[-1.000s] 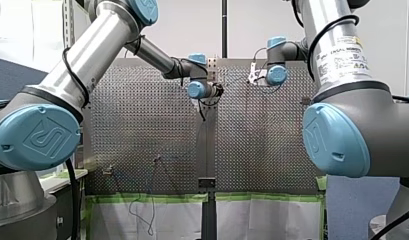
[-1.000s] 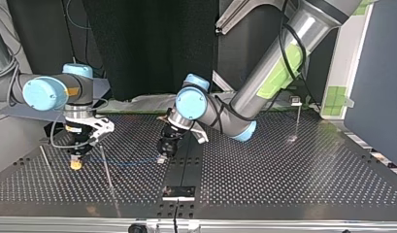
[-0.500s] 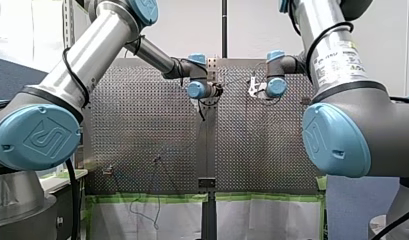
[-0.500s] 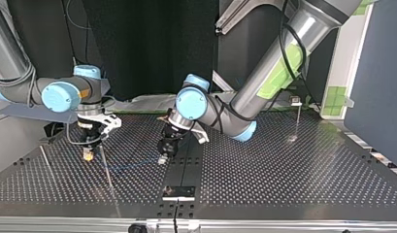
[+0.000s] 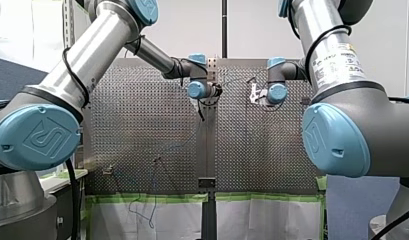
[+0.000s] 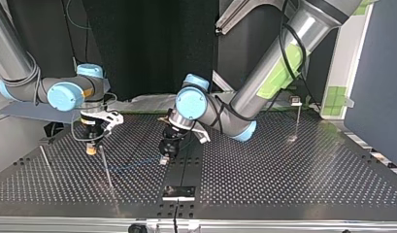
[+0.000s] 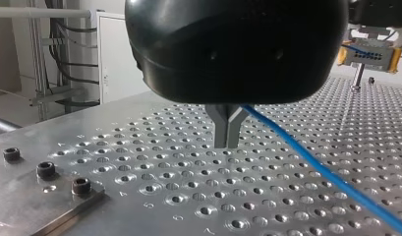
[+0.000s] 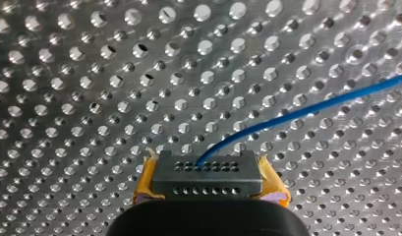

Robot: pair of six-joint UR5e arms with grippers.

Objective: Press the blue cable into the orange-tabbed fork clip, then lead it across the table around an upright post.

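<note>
Yellow pads are being pressed against both sides of a grey plug, so the plug is being gripped narrowly by the right gripper. A blue cable is being led out of the plug's perforated face and is curving away over the perforated table.

Metal fingers of the left gripper are being held tip to tip just above the table. The cable is passing just beside them and is running out low over the holes.

In the top view, the right gripper is being hung just beside the upper end of a thin upright post, on the side away from the left gripper and clear of the table. The left gripper is being held on the post's other side, well away from it. Between the two grippers the cable is sagging past the post at about mid-height. Whether it is passing in front of the post or behind it cannot be told.
</note>
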